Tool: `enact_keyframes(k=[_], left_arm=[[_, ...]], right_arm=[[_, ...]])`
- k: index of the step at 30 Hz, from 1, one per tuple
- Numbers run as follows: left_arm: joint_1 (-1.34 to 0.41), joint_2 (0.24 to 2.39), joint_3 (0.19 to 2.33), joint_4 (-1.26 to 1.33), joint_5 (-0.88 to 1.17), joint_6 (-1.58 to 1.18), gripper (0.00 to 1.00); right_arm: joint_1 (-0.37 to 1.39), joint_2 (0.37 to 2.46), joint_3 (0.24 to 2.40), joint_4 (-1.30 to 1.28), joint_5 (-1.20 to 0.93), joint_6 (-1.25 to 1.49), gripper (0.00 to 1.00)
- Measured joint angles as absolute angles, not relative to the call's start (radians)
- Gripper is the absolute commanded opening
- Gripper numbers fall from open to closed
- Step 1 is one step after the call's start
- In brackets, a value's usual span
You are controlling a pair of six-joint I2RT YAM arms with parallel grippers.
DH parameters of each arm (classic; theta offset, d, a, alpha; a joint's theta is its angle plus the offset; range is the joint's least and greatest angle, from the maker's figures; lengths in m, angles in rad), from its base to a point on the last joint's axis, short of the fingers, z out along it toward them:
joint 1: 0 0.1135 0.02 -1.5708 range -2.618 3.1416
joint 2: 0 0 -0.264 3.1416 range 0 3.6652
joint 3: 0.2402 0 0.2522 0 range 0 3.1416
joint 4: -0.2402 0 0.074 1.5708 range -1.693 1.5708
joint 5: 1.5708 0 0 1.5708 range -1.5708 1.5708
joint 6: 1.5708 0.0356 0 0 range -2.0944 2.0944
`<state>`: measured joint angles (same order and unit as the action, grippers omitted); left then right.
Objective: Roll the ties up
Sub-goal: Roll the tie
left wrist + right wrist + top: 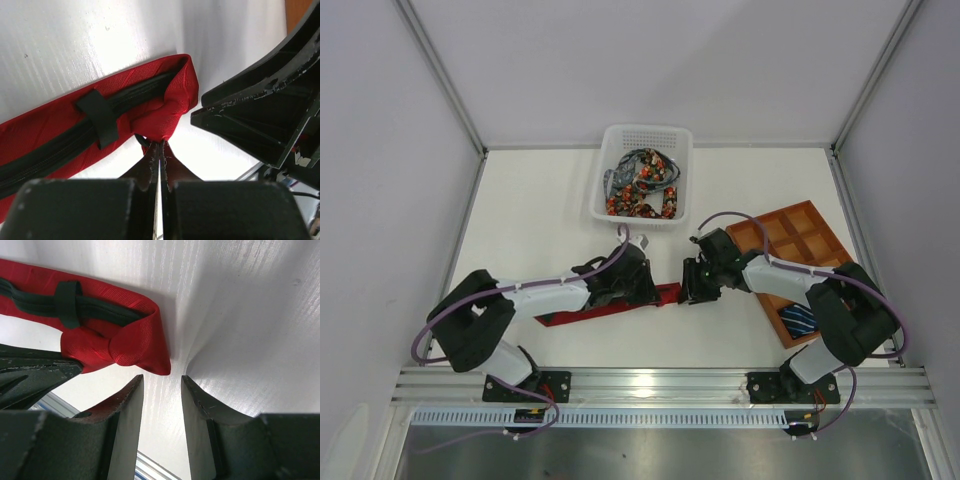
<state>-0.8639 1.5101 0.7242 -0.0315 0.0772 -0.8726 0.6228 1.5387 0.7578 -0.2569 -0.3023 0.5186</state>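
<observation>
Right now the left gripper [160,149] is pinched tight on the turned-over tip of the red tie [172,95]. The tie lies flat on the white table [540,200] between the two arms, its length trailing back toward the left arm. It is underside up, so the dark seam and the small black loop [97,117] show. The right gripper [162,385] sits just beside that fold with its jaws spread and nothing between them. The fabric looks light, limp and smooth-woven. It will likely slide on the table and spring out of its fold if released, so the best hold is probably across the full width of the folded end, with the flat strip kept taut behind it. Further right, a navy striped tie [801,320] rests in the near end of the orange-brown tray [800,225]. At the far side, a tangle of dark dotted ties [642,185] fills the white basket [645,133]. They are equally floppy and probably easiest to lift out by one end.
</observation>
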Motion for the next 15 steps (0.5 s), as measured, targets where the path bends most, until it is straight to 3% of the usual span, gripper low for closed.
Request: enact_keyframes(k=[15], left_arm=[[-0.824,1.555,0.834,-0.141,0.109,-0.700,0.00]], right_arm=[[0.619,1.538,0.768,-0.264,-0.305,0.519,0.41]])
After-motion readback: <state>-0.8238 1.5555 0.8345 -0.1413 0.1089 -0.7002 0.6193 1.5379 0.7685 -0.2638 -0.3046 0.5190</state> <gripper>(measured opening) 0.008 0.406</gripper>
